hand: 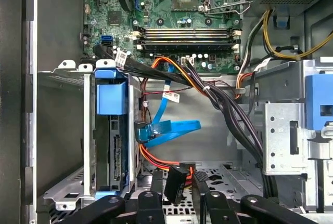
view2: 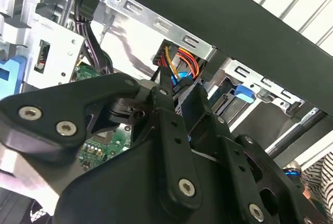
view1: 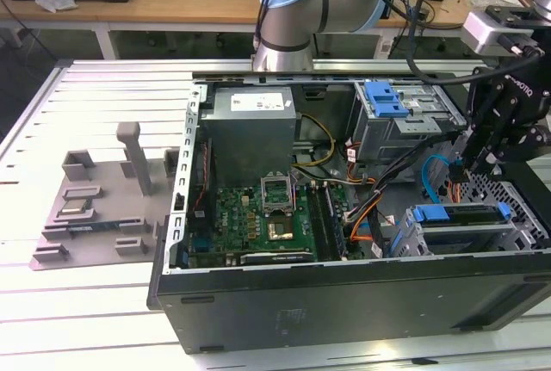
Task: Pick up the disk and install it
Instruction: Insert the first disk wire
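Note:
The disk (view1: 461, 219) lies in the lower drive cage at the case's front corner, on the exterior view's right, its blue carrier frame (hand: 111, 91) showing at the cage mouth in the first wrist view. My gripper (view1: 456, 180) hangs just above and behind that cage. In both wrist views its black fingers (hand: 151, 203) stand on either side of a black cable connector (hand: 175, 183) with red, orange and yellow wires (view2: 183, 60). The fingers are part open around that connector, a short way from the disk's rear edge (hand: 115, 154).
A loose blue flat cable (hand: 171, 128) and a thick black wire bundle (hand: 229, 115) cross the gap beside the cage. The motherboard (view1: 258, 216), the grey power-supply box (view1: 250, 121) and an upper cage with a blue latch (view1: 385, 100) fill the case. A grey parts tray (view1: 95, 207) sits outside.

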Available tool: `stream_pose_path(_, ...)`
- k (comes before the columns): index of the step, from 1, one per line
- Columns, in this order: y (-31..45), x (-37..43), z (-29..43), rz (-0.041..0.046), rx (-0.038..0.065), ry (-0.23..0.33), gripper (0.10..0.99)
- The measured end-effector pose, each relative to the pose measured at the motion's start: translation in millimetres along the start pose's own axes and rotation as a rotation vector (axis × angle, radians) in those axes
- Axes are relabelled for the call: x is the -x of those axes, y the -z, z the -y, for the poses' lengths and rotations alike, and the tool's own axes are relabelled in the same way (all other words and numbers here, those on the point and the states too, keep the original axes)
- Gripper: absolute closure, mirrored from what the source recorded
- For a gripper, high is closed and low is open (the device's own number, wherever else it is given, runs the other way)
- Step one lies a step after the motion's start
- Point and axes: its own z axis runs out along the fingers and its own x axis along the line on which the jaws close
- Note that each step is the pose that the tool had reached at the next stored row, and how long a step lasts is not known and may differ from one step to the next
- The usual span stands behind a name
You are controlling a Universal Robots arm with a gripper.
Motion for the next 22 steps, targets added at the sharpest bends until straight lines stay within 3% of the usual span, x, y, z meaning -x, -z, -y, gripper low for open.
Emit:
stream_pose_path(5, -0.1, 0.0, 0.0, -0.0007, 0.0, 0.0, 0.737)
stream_pose_path(7, -0.1, 0.0, 0.0, -0.0011, 0.0, 0.0, 0.918)
stream_pose_path(14, -0.1, -0.6, -0.5, -0.0023, 0.0, 0.0, 0.918)
stream_pose_path(18, -0.7, -13.7, -3.1, -0.0038, 0.0, 0.0, 0.918)
stream_pose_path(21, -1.6, -32.9, -3.2, -0.0063, 0.0, 0.0, 0.918)
stream_pose_path(22, -1.8, -36.1, -3.3, -0.0064, 0.0, 0.0, 0.918)
